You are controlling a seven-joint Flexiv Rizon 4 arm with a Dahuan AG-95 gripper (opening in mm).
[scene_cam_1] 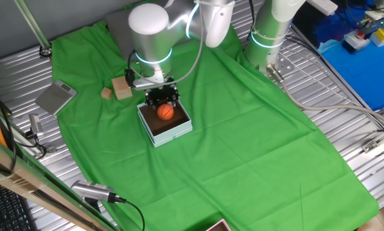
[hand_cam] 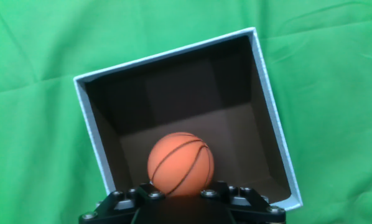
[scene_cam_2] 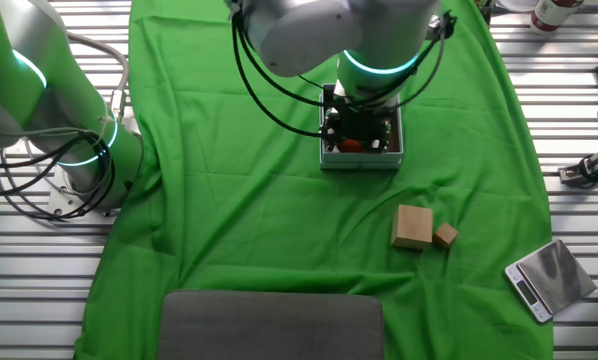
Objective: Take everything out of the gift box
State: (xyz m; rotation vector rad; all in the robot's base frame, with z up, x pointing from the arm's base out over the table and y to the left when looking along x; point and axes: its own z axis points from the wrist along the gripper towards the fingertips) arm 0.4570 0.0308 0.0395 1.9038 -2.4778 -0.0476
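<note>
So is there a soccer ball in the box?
No, in the hand view the gift box holds only an orange basketball.

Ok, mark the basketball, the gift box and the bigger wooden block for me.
basketball [hand_cam: 180, 163]: hand view, middle of the orange ball.
gift box [hand_cam: 270, 99]: hand view, right pale rim.
bigger wooden block [scene_cam_2: 412, 227]: the other fixed view, top face.

A green cloth [scene_cam_1: 243, 147] covers the slatted metal counter [scene_cam_1: 346, 115]. A small silver scale [scene_cam_2: 549, 278] sits just off the cloth's edge, and a grey mat [scene_cam_2: 271, 325] lies on the cloth at the same end.
</note>
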